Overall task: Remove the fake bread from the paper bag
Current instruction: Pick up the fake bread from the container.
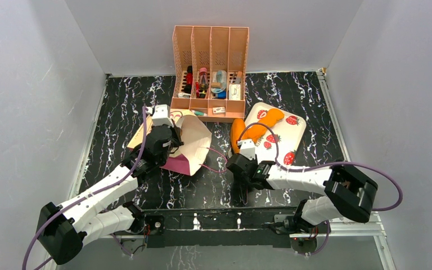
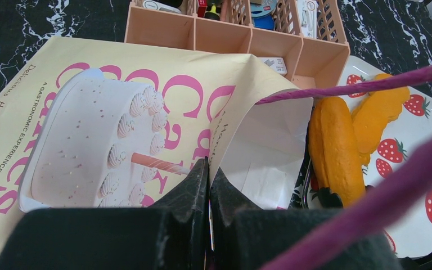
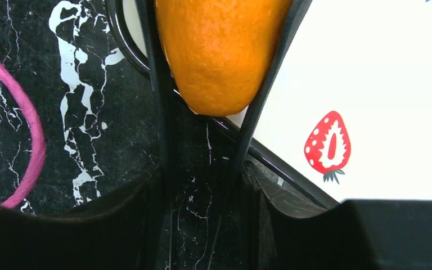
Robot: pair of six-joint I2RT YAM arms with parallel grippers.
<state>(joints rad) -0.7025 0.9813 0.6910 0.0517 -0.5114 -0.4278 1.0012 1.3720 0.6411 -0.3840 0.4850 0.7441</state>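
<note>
The paper bag [image 1: 194,140] lies on its side left of centre, its mouth facing right; in the left wrist view [image 2: 90,112] it shows a cake print. My left gripper [image 1: 174,145] is shut on the bag's upper mouth edge [image 2: 209,169]. An orange fake bread loaf [image 1: 237,135] lies at the left rim of the strawberry tray [image 1: 295,138]. My right gripper [image 1: 243,149] has a finger against each side of its near end [image 3: 219,50]. A second loaf [image 1: 270,119] lies on the tray. What is inside the bag is hidden.
A peach slotted file organiser [image 1: 210,56] with small items stands at the back centre, close behind the bag and tray. The bag's pink cord handle [image 3: 28,129] trails on the black marble table between the bag and my right gripper. Grey walls enclose three sides.
</note>
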